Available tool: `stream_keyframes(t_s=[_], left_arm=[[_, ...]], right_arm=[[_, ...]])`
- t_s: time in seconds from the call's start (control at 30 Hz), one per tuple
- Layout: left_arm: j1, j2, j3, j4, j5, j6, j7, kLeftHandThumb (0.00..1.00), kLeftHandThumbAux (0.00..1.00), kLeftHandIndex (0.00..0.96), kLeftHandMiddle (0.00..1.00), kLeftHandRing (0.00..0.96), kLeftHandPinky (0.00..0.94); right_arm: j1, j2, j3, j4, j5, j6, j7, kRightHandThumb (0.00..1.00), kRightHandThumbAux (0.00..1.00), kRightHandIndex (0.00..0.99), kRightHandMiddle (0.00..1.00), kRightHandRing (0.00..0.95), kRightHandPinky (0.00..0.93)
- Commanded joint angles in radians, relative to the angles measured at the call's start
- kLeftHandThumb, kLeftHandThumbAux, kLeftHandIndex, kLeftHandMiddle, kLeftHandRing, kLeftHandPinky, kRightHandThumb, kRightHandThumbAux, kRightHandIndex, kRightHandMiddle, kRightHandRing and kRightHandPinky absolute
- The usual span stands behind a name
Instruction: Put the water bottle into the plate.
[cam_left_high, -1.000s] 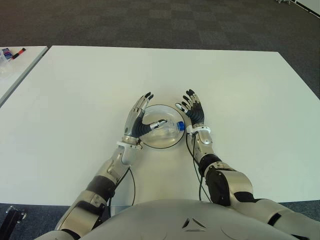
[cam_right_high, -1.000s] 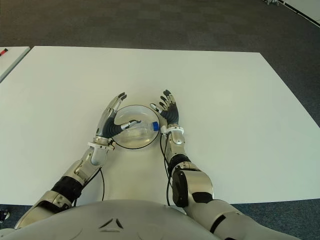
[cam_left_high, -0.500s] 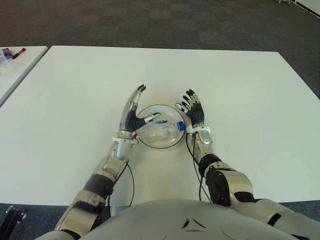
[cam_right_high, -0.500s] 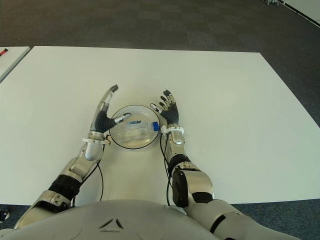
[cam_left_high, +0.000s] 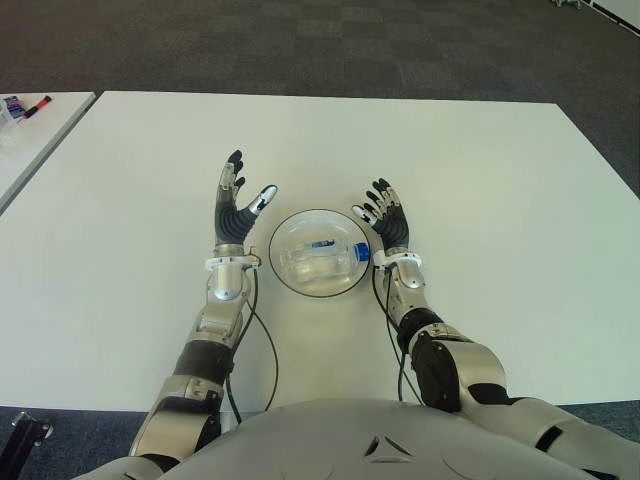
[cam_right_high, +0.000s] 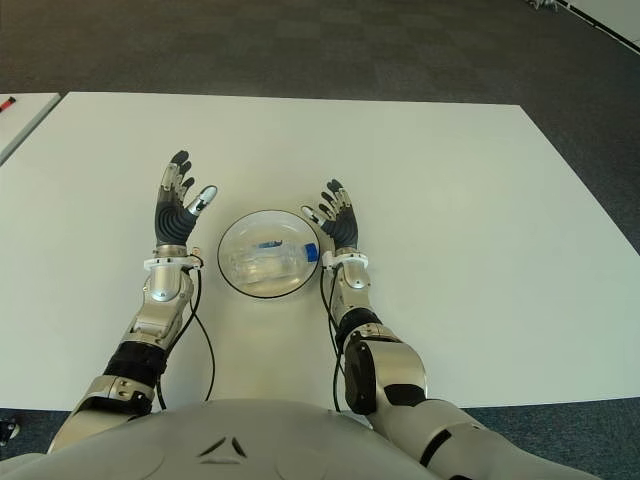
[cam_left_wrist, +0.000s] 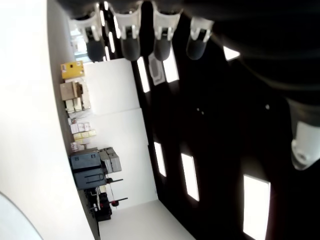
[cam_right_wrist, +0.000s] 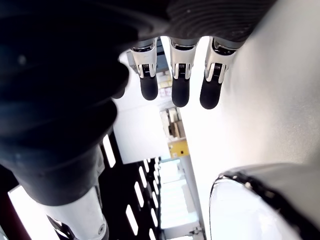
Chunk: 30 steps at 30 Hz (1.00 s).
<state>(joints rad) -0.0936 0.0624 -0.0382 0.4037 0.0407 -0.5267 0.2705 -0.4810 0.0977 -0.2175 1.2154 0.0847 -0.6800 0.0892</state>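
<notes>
Inside plate (cam_left_high: 283, 240): water bottle (cam_left_high: 322, 259) lying sideways.

Both silver-and-black forearms are reaching forward from the torso. The left hand (cam_left_high: 234, 205) is pointing upward with fingers spread and thumb splayed, holding nothing. The right hand (cam_left_high: 386, 221) is showing slightly curled, relaxed fingers, likewise empty.
</notes>
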Motion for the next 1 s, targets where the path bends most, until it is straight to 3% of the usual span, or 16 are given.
stream_keyframes(t_s=[0.03,0.37,1.0], left_arm=[[-0.021,-0.036,0.037,0.036,-0.065,-0.006,-0.052,0.000,0.580,0.011,0.036,0.017,0.051],[-0.082,-0.082,0.126,0.178,-0.203,-0.056,-0.184,0.000,0.646,0.059,0.074,0.059,0.086],[-0.088,-0.097,0.164,0.222,-0.194,-0.027,-0.223,0.000,0.695,0.063,0.075,0.067,0.085]], right_arm=[[0.052,0.031,-0.009,0.045,0.013,0.071,-0.012,0.220,0.878,0.093,0.111,0.114,0.173],[0.052,0.026,-0.005,0.046,0.007,0.073,-0.016,0.206,0.873,0.091,0.110,0.114,0.173],[0.052,0.025,-0.001,0.043,0.003,0.074,-0.021,0.182,0.885,0.097,0.116,0.121,0.176]])
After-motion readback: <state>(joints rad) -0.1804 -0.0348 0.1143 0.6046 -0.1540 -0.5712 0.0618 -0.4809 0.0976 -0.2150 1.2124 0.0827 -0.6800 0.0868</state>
